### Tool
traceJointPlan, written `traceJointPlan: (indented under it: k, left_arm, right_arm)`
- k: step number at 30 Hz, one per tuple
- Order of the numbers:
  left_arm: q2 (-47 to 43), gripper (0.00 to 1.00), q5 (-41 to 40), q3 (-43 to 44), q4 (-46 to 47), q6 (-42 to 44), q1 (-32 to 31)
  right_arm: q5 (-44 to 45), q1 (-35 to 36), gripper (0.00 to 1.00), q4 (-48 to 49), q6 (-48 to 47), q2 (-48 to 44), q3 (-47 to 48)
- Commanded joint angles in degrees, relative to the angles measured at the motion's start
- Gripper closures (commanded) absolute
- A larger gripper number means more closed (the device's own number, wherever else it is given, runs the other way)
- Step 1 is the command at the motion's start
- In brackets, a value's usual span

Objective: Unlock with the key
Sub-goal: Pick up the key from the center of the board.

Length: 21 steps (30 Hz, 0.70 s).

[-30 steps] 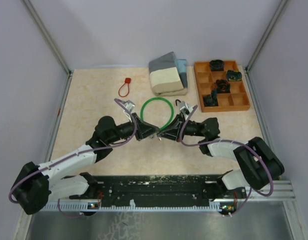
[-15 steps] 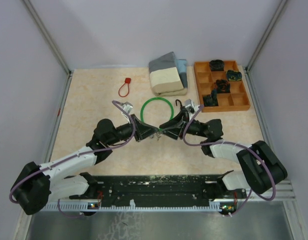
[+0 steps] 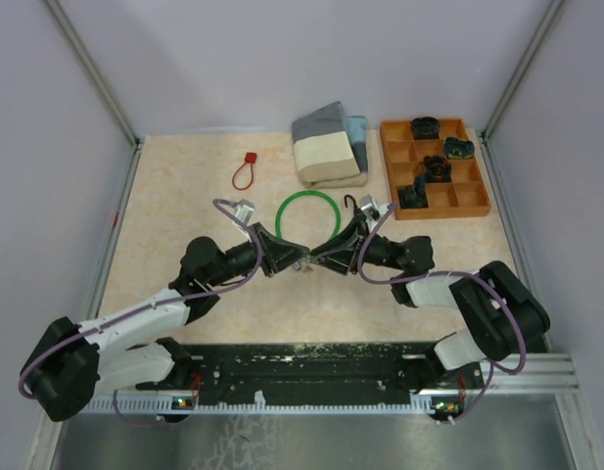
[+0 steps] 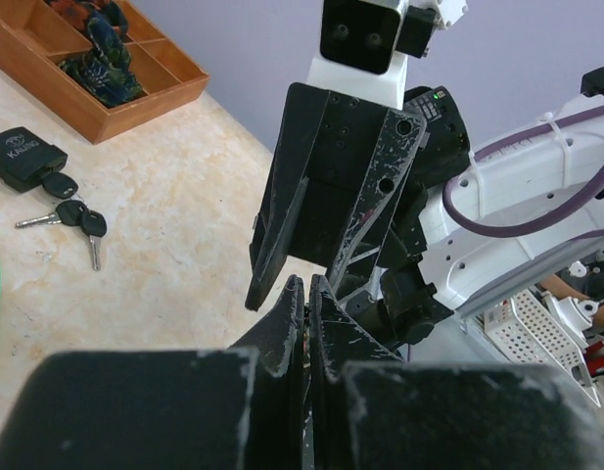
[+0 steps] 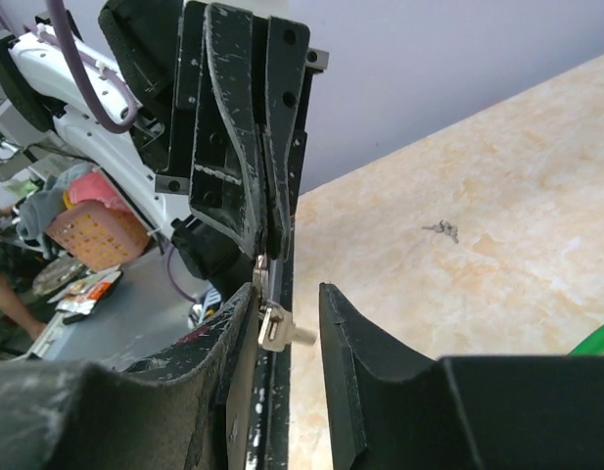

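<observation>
My two grippers meet tip to tip above the middle of the table. The left gripper [image 3: 300,258] [image 4: 309,284] is shut, pinching a small silver metal piece [image 5: 279,331] at its fingertips [image 5: 265,220]. Whether that piece is a lock, a key or both joined I cannot tell. A short pale stub sticks out of it sideways. The right gripper [image 3: 317,258] [image 5: 287,299] is open and straddles the piece. Its left finger lies against the piece and its right finger stands clear of the stub.
A black padlock [image 4: 25,160] with a bunch of keys [image 4: 74,215] lies on the table beside the wooden tray [image 3: 468,196]. Further back are a green ring [image 3: 308,196], a red loop tag [image 3: 245,172] and folded cloths [image 3: 329,147]. A tiny metal bit [image 5: 441,230] lies on the tabletop.
The right gripper was shut at the meeting point and has opened. Both grippers have crept slightly up and to the left, the left one still shut.
</observation>
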Motion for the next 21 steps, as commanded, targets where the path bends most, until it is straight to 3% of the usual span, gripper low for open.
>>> traceJointPlan:
  k: [1, 16, 21]
  left_arm:
    - [-0.5, 1.0, -1.1, -0.2, 3.8, -0.4, 0.1]
    - [1.6, 1.0, 0.2, -0.3, 5.3, -0.4, 0.1]
    - [1.4, 1.0, 0.3, -0.7, 6.1, -0.7, 0.1]
  right_arm:
    - [-0.8, 0.8, 0.69, 9.7, 2.7, 1.3, 0.4]
    - [-0.1, 1.5, 0.69, 12.0, 4.0, 0.9, 0.6]
    - [-0.3, 1.7, 0.73, 12.0, 3.9, 0.6, 0.6]
